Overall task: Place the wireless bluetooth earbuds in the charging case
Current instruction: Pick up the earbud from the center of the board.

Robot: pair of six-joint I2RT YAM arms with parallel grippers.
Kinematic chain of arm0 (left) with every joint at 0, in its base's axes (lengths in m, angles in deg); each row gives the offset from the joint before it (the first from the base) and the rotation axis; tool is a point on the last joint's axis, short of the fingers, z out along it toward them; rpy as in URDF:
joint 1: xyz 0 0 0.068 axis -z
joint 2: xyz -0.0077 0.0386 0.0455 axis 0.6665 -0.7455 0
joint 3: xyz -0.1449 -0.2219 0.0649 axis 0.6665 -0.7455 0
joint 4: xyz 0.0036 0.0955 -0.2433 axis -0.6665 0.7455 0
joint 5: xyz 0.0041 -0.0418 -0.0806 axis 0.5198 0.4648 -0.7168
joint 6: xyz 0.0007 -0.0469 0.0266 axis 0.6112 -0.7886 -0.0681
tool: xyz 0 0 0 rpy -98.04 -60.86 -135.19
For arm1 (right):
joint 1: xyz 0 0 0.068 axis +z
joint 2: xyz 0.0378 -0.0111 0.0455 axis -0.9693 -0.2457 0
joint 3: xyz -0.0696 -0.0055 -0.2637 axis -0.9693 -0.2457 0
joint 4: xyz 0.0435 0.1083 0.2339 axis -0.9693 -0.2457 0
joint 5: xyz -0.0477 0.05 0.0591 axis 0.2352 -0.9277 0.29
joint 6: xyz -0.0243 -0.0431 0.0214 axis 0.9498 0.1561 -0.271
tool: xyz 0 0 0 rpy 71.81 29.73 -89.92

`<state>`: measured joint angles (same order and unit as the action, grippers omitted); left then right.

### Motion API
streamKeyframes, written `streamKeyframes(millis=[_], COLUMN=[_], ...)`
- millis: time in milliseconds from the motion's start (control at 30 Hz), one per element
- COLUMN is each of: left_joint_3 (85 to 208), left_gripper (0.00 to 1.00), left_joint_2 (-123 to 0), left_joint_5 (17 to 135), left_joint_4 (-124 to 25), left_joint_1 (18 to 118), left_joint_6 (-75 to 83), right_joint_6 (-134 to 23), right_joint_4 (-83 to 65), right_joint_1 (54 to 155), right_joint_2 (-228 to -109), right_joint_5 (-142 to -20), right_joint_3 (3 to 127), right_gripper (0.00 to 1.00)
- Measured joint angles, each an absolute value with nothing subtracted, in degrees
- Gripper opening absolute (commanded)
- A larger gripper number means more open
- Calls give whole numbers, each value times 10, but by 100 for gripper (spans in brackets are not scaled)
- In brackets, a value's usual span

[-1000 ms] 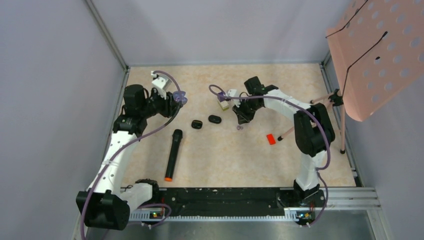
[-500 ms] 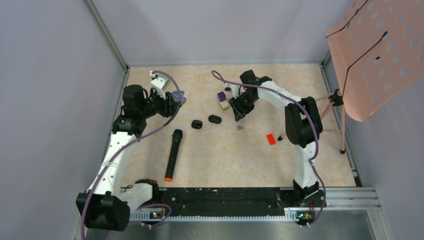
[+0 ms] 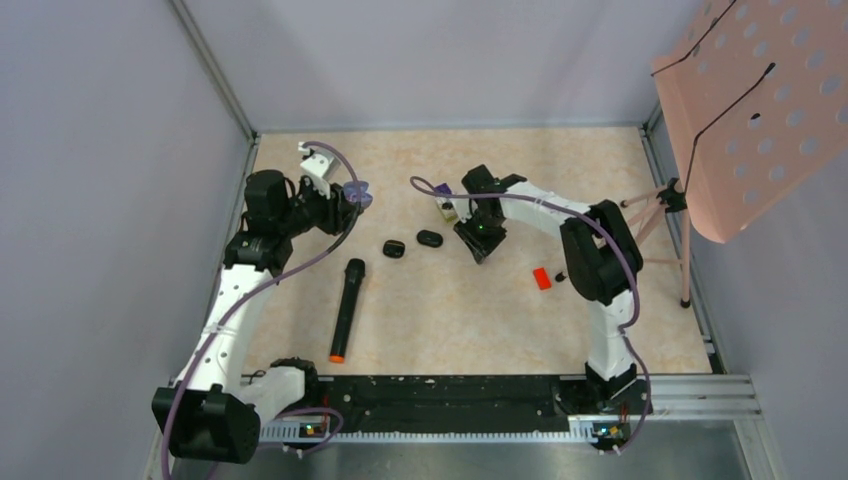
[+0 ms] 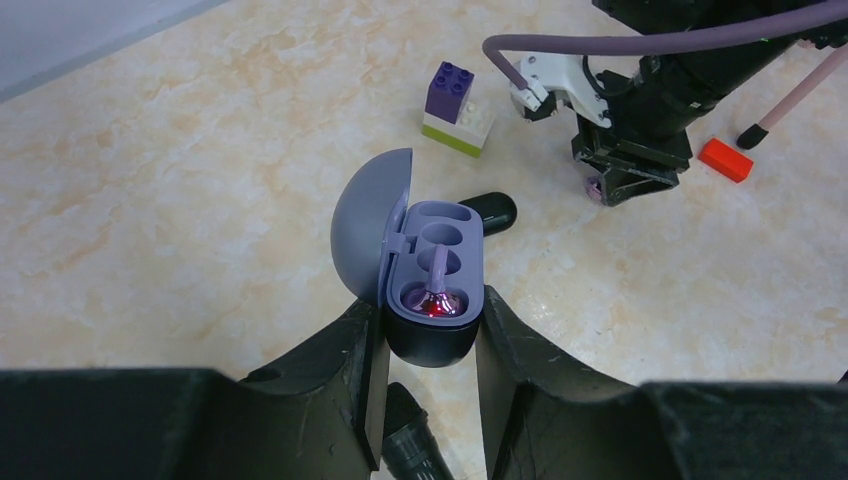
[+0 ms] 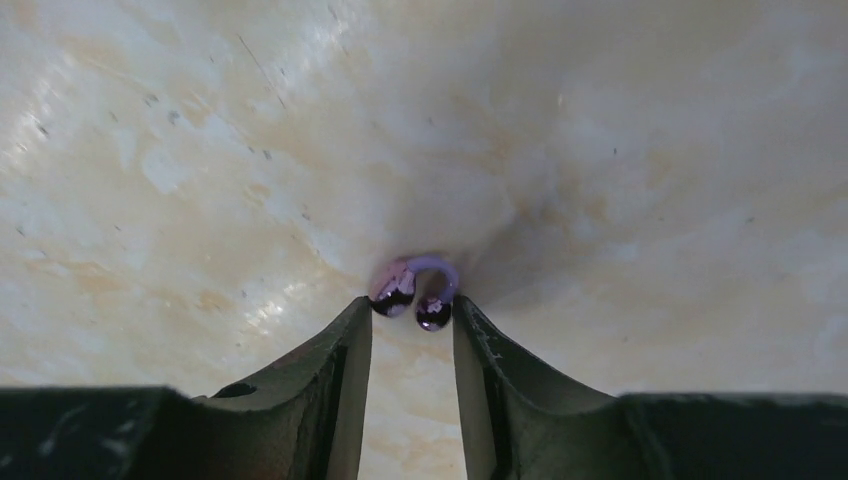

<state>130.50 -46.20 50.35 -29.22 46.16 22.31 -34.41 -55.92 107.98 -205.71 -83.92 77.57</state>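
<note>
My left gripper (image 4: 430, 322) is shut on the charging case (image 4: 432, 345), a lavender shell with a dark base and its lid (image 4: 368, 222) swung open. It holds the case above the table at the left (image 3: 357, 192). One purple earbud (image 4: 437, 298) with a red glow sits in the case's near socket. My right gripper (image 5: 412, 308) is down at the tabletop, open. A second earbud (image 5: 414, 287), a purple C with two shiny bulbs, lies right at its fingertips (image 5: 362, 312), between them. From above, the right gripper (image 3: 482, 243) hides this earbud.
Two black oval pieces (image 3: 393, 248) (image 3: 429, 238) lie between the arms. A black microphone (image 3: 345, 310) with an orange end lies near the left arm. A small brick stack (image 4: 455, 110), a red block (image 3: 542, 278) and a pink music stand (image 3: 750, 100) are on the right.
My right gripper has turned, come down over the purple earbud on the table, and its jaws have widened. The left arm and the case have not moved.
</note>
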Motion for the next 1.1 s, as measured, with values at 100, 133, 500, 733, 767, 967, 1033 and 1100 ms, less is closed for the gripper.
streamKeyframes(millis=[100,133,500,733,767,967,1033,1100], left_joint_3=[1302,1299,1286,1286,1286,1286,1286,1286], left_gripper=[0,0,0,0,0,0,0,0], left_joint_2=[-459,-458,-450,-436,-434,-432,-432,-432], left_joint_5=[503,502,498,502,503,510,511,511], left_joint_4=[-294,-297,-306,-299,-296,-281,-274,-266], left_joint_1=[462,462,462,461,460,459,458,458], left_joint_6=[219,217,208,217,221,246,252,258], right_joint_6=[-319,-303,33,125,151,313,354,396], right_joint_4=[-529,-519,-442,-394,-380,-335,-334,-343], right_joint_1=[1080,1079,1078,1032,1019,982,982,983], right_joint_2=[-2024,-2008,-1813,-1809,-1810,-1859,-1881,-1909], right_joint_5=[-823,-821,-916,-985,-991,-1028,-1045,-1063], right_joint_3=[723,700,481,508,508,508,509,517], right_gripper=[29,28,26,26,27,44,46,46])
